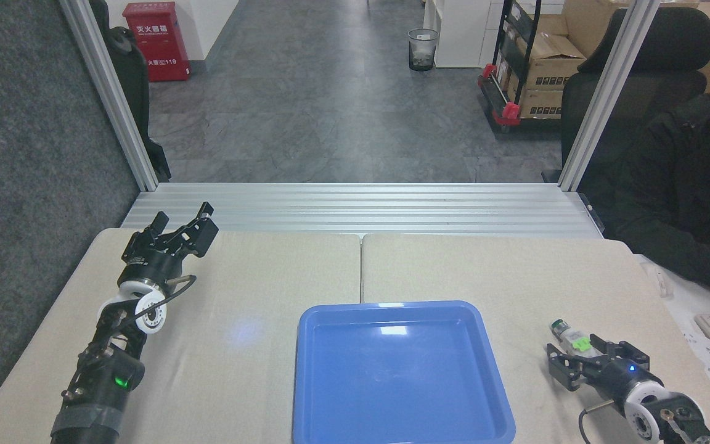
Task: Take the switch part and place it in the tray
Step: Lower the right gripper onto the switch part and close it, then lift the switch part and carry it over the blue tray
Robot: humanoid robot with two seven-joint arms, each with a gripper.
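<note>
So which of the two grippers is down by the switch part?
The right gripper, fingers open around the switch part beside the tray. The left gripper sits far off at the table's back left.

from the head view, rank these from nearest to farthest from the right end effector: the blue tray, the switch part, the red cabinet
From the right end effector:
1. Switch part, just beyond its fingers.
2. Blue tray, to its left.
3. Red cabinet, far back left.

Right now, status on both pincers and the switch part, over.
Right pincer open, astride the switch part on the table. Left pincer open, idle at far left. Tray empty; path to it clear.
</note>
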